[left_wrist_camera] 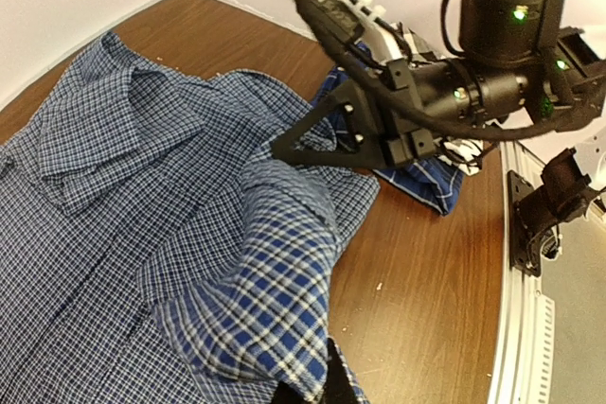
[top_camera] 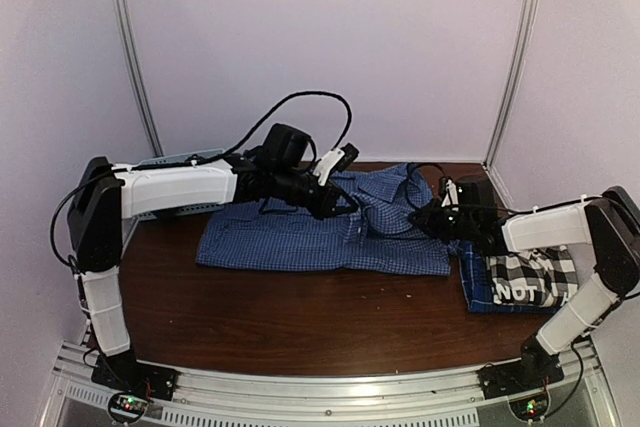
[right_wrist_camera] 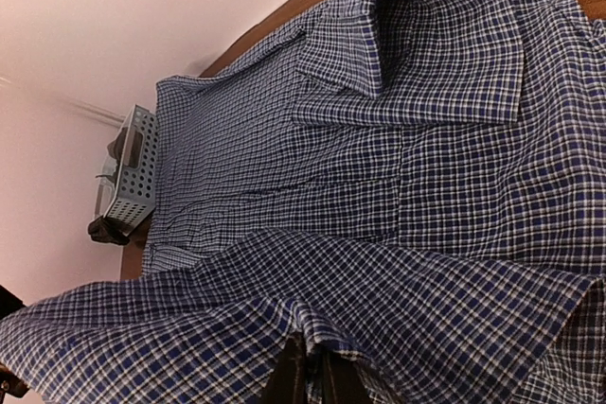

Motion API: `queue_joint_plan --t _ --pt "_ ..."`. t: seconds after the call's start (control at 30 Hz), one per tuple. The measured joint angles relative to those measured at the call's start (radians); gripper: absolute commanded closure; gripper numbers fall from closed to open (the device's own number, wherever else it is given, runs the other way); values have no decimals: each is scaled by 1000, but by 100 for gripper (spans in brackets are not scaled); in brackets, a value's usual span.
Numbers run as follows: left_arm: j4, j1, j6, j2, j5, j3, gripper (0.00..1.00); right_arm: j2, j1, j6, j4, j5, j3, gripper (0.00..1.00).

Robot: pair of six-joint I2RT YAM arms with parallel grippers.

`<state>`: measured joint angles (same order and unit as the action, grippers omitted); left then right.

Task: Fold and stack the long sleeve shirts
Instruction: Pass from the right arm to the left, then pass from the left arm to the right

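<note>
**Blue check shirt pinched by one sleeve for a fold**

Top view: the blue check shirt is spread across the middle of the table. A black-and-white plaid shirt is laid folded at 3 o'clock. The left gripper and right gripper are holding a sleeve up over the spread shirt, just right of centre.

Left wrist view: the left jaws are closed on a raised fold of check cloth at 6 o'clock.

Right wrist view: the right jaws are drawn narrow, with a cloth ridge pinched between them at 6 o'clock. A folded-over sleeve is seen at 1 o'clock and a basket at 9 o'clock.

An early fold of this shirt is judged to be in hand. The next move calls for both pinches to be carried together over the body and laid flat.
</note>
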<state>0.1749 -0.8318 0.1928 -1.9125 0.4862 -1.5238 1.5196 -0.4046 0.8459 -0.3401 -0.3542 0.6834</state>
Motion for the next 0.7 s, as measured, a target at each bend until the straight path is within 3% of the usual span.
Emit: queue_joint_plan --t 0.4,0.7 --pt "166 102 52 -182 103 -212 100 6 47 -57 15 22 37 76" --pt "219 106 41 -182 214 -220 100 -74 31 -127 -20 -89 -58 45"
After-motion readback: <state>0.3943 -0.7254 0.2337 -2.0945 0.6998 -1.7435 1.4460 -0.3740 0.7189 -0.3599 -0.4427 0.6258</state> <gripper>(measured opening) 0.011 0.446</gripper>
